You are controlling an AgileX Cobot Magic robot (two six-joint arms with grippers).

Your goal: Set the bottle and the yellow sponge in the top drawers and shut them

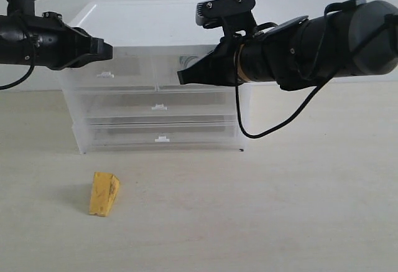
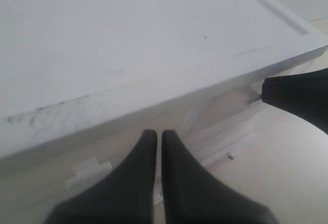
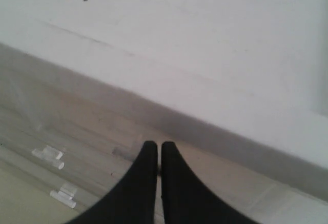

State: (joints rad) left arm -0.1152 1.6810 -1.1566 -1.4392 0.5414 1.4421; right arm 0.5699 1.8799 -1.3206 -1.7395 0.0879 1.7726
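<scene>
The yellow sponge stands on the table in front of the cabinet, towards its left. The top left drawer and top right drawer look pushed in. My left gripper is shut and empty, at the cabinet's upper left front edge, above the left drawer's handle. My right gripper is shut and empty, with its tips at the front of the top right drawer. A faint teal shape shows through that drawer; I cannot tell if it is the bottle. In the wrist views, the left gripper and the right gripper are both shut.
Two full-width lower drawers sit shut below the top ones. The white cabinet top fills much of both wrist views. The right gripper's black tip shows in the left wrist view. Bare table lies to the right of the sponge.
</scene>
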